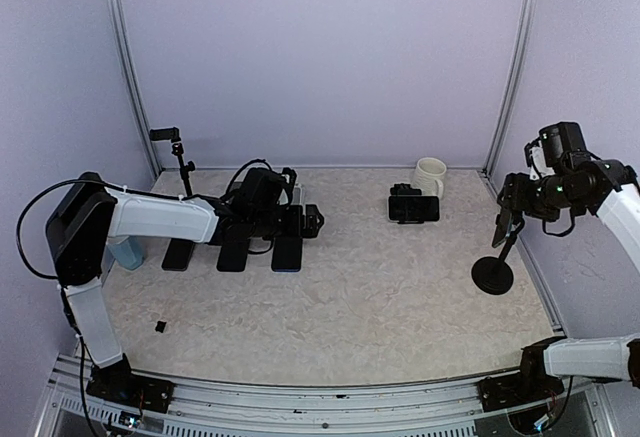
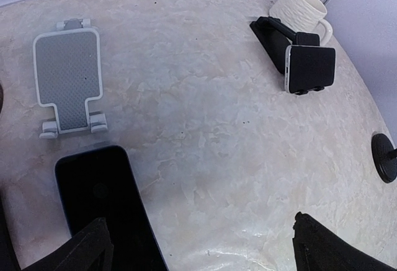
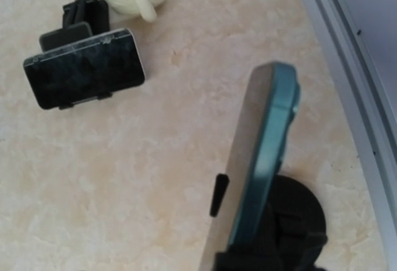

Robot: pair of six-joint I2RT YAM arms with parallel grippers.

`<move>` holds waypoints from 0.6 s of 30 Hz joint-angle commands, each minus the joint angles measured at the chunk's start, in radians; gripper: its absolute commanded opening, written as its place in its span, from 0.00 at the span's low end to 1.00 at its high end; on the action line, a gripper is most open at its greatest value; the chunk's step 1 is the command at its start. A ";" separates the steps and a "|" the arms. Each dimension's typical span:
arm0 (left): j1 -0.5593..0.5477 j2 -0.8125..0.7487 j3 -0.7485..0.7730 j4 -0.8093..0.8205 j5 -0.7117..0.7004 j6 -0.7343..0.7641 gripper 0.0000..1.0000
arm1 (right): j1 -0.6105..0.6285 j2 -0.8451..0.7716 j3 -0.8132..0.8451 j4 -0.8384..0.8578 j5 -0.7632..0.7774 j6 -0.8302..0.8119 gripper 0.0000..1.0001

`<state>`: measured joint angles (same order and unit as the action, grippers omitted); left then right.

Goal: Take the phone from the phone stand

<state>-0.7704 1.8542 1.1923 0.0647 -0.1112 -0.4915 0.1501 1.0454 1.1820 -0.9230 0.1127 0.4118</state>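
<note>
Desk [image 1: 380,297]: pale marbled top, carrying all items below.

Mug [image 1: 431,174]: cream, ribbed, at the far edge of the desk; taken as the reference point.

Teal phone [image 1: 505,225]: well to the right of the mug and nearer the arm bases. Clamped upright, slightly tilted, in its stand. Seen edge-on in the right wrist view [image 3: 260,159].

Round-base stand [image 1: 492,275]: black disc foot flat on the desk, right of the mug and close to the right wall, thin stem rising to the teal phone.

Right end effector [image 1: 518,200]: raised, right of the mug, close to the upper end of the teal phone. Fingers apart, out of the wrist view, so cannot tell whether touching the phone.

Black phone [image 1: 413,208]: just in front of the mug, mounted sideways with its screen toward the arm bases.

Black holder [image 1: 405,190]: touching or almost touching the mug, gripping the black phone.

Left end effector [image 1: 305,222]: low over the desk, well left of the mug. Fingers [image 2: 329,249] spread wide apart, nothing gripped between them.

Dark phone [image 2: 93,190]: flat on the desk, well left of the mug, partly under the left finger.

Grey stand [image 2: 67,72]: lying flat with ribbed pad up, left of the mug, just beyond the dark phone.

Two further dark phones [image 1: 233,254]: flat, side by side, farther left of the mug.
</note>
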 commanded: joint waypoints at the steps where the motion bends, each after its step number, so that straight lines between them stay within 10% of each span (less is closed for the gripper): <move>1: 0.011 -0.053 -0.015 0.046 0.011 -0.019 0.99 | -0.011 0.005 0.000 -0.016 0.019 0.018 0.71; 18: 0.022 -0.088 -0.035 0.036 -0.009 -0.027 0.99 | -0.015 0.030 -0.061 0.055 0.033 0.073 0.36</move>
<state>-0.7578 1.8004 1.1721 0.0895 -0.1112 -0.5156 0.1471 1.0752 1.1309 -0.8997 0.1349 0.4526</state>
